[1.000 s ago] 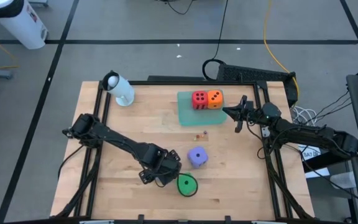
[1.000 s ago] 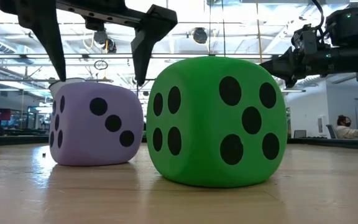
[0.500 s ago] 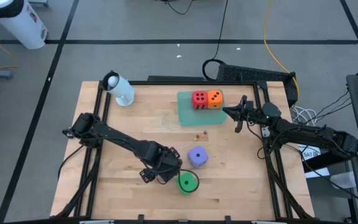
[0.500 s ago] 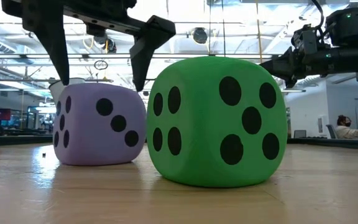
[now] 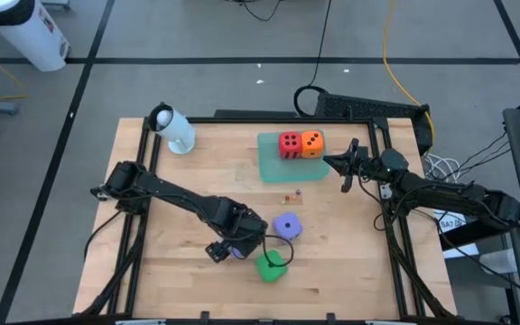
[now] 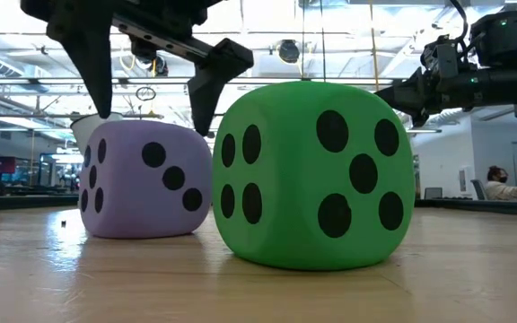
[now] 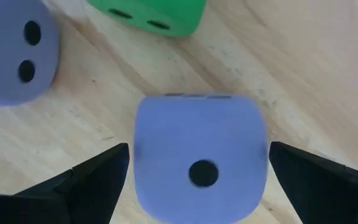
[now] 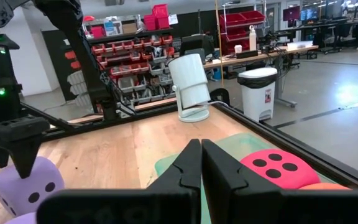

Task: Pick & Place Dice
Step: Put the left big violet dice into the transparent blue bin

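I'm looking at the soft green cube die (image 5: 271,265) with dark pips at 6 o'clock, purple pip dice (image 7: 199,163) (image 5: 286,226) beside it. Left gripper (image 7: 194,177) spread open straddling one; right gripper (image 8: 201,163) pinched closed near the red die (image 5: 289,143) and orange die (image 5: 311,143) at 12.

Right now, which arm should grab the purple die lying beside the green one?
The left. Its gripper hangs open, straddling that purple die, next to the green die. The right gripper is shut, off beside the green tray.
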